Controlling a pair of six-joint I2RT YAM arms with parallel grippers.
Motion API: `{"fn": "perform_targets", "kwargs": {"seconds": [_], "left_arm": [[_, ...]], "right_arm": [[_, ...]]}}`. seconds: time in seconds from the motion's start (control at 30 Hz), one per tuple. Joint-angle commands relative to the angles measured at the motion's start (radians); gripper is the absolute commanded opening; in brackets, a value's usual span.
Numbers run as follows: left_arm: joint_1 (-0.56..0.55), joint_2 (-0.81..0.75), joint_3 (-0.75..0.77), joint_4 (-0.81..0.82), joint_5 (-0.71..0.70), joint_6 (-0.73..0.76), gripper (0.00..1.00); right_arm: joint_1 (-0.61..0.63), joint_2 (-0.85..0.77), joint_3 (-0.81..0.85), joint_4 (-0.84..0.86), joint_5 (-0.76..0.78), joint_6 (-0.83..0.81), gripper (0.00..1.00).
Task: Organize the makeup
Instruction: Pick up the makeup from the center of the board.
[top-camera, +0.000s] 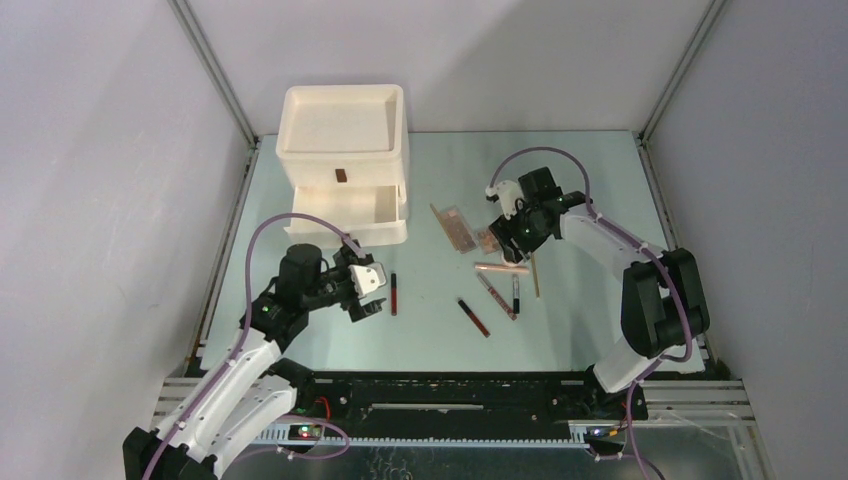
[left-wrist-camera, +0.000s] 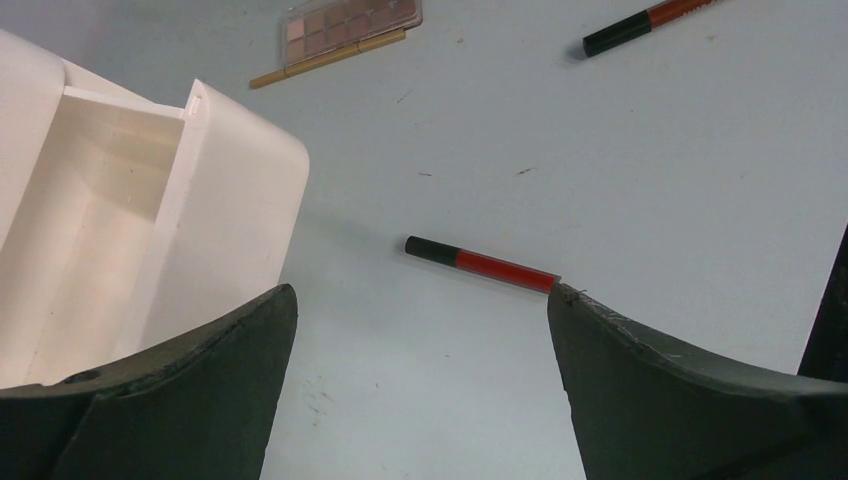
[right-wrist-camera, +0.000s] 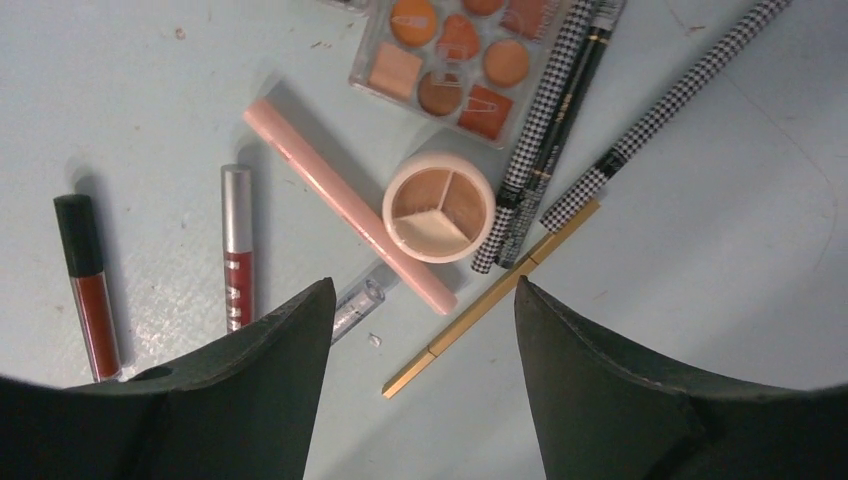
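Loose makeup lies across the middle of the bench (top-camera: 450, 165). Right of centre, a round compact (right-wrist-camera: 438, 207) sits hard against a pink tube (right-wrist-camera: 340, 195) and the checked pencils (right-wrist-camera: 541, 120), with a gold pencil (right-wrist-camera: 490, 300) just beside and a palette (right-wrist-camera: 450, 55) beyond. The right hand (right-wrist-camera: 424, 285) hovers over this knot, fingers spread and holding nothing. We judge the crowding to be the main hazard: fingers coming down around the compact may catch the tube or pencils and send them rolling. Toward the bench's near edge, left of centre, a lone red tube (left-wrist-camera: 485, 264) lies flat in front of the cream drawer box (top-camera: 345, 150), whose lower drawer (top-camera: 345, 212) stands open. The left hand (left-wrist-camera: 420, 292) hangs above it, spread wide and empty. The tube is slim and round, so an off-centre pinch may roll it away, and a careless swing may knock the drawer.
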Motion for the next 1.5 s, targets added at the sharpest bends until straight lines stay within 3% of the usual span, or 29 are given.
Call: {"fn": "perform_targets", "kwargs": {"seconds": [0.0,0.3,0.53,0.8,1.47], "left_arm": [[-0.006,-0.009,-0.020,0.040,-0.008,-0.012,1.00],[-0.005,-0.008,-0.025,0.044,-0.014,-0.007,1.00],[-0.005,-0.013,-0.027,0.045,-0.014,-0.003,1.00],[-0.005,-0.021,-0.031,0.046,-0.017,0.002,1.00],[-0.005,-0.032,-0.028,0.040,-0.025,-0.001,1.00]], "right_arm": [[-0.043,0.026,0.072,0.003,-0.033,0.052,0.74],[-0.145,0.125,0.165,0.014,-0.051,0.132,0.59],[-0.176,0.188,0.199,-0.080,-0.053,0.115,0.52],[-0.187,0.146,0.104,-0.168,-0.071,0.073,0.56],[-0.139,0.078,-0.096,-0.085,0.018,0.111,0.55]]}}
